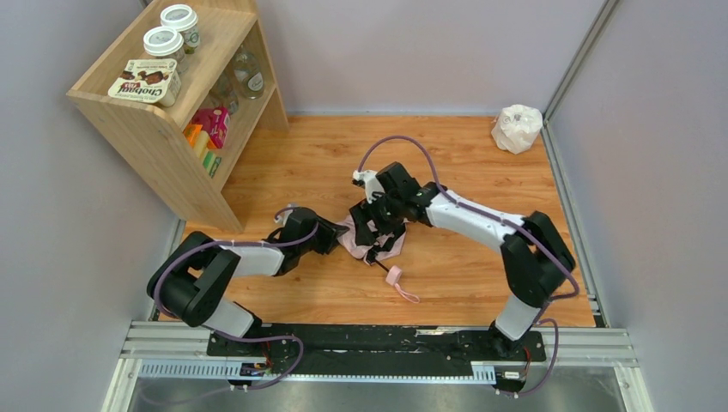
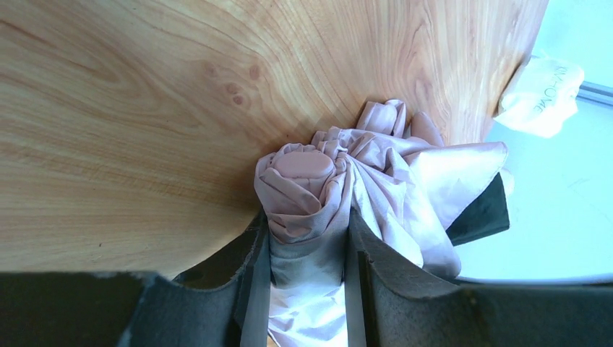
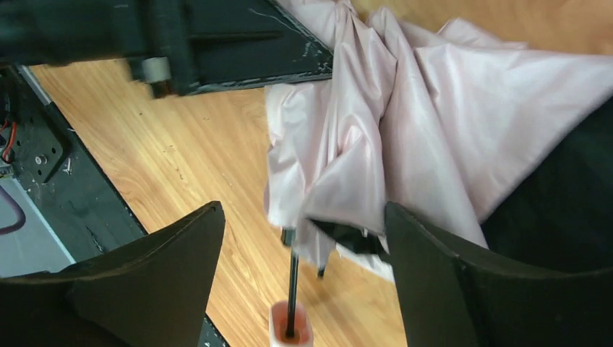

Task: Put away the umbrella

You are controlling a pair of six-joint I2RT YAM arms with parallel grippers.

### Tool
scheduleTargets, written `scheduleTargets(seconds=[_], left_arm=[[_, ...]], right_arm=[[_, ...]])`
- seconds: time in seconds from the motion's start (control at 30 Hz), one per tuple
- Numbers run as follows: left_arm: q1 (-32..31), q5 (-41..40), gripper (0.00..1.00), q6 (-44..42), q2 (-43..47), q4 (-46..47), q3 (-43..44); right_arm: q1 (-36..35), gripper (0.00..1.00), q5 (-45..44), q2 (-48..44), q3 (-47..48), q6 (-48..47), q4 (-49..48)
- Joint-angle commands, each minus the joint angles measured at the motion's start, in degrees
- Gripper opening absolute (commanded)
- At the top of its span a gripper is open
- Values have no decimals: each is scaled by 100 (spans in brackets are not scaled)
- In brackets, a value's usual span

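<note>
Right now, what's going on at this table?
Both arms are working on the pink umbrella in the middle of the wooden table. The left gripper is clamped on its bunched fabric. The right gripper stands open around the loose canopy, gripping nothing. The black shaft and pink handle point toward the near edge. The umbrella is not yet folded tidy.

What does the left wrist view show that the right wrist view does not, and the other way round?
Only left wrist: the white bag, and the left jaws closed on the bunched top of the umbrella. Only right wrist: the black shaft, the pink handle, and the right jaws standing open. Both: the umbrella's pink fabric and the wooden table.
</note>
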State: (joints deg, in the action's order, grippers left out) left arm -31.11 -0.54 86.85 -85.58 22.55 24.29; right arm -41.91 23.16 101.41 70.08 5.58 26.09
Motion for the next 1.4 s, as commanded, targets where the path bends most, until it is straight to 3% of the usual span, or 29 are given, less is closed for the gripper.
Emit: scheduleTargets(seconds=[0.0, 0.17, 0.43, 0.63, 0.73, 0.93, 1.07, 1.13, 1.17, 1.27, 1.3, 1.33, 1.37], left_arm=[[9, -281, 0, -327, -20, -1542, -144], [0, -298, 0, -169, 243, -2463, 93], [0, -140, 0, -63, 209, -2941, 392], [0, -78, 0, -63, 41, -2905, 454], [-9, -148, 0, -28, 129, -2966, 462], [0, -131, 0, -133, 165, -2994, 594], [9, -131, 0, -343, 226, -2747, 611], [9, -166, 11, -554, 392, -2729, 629], [9, -184, 25, -651, 463, -2642, 620], [26, -210, 53, -932, 1006, -2290, 402], [44, -219, 68, -1046, 1147, -2081, 348], [79, -193, 75, -1108, 1375, -1983, 235], [114, -88, 75, -1213, 1517, -1869, 190]], right_arm=[[-334, 86, -1014, -1244, -432, -505, -67], [-1081, 93, -2172, -1694, -1329, -971, -1367], [-1934, 94, -4063, -913, -1884, -1841, -3222], [-2032, 88, -4689, -201, -1840, -1807, -3487], [-2023, 77, -4689, 220, -1762, -1553, -3261], [-1724, 28, -4067, 679, -1673, -735, -2635], [-1619, 5, -3196, 653, -1884, -331, -2433], [-1522, 0, -2749, 635, -1972, -199, -2451], [-1470, 0, -2529, 644, -1998, -128, -2450], [-1303, 0, -1782, 626, -2130, 56, -2555], [-1241, 0, -1562, 609, -2191, 144, -2556], [-1171, 0, -1290, 600, -2227, 188, -2730], [-1101, 0, -1079, 565, -2279, 241, -2784]])
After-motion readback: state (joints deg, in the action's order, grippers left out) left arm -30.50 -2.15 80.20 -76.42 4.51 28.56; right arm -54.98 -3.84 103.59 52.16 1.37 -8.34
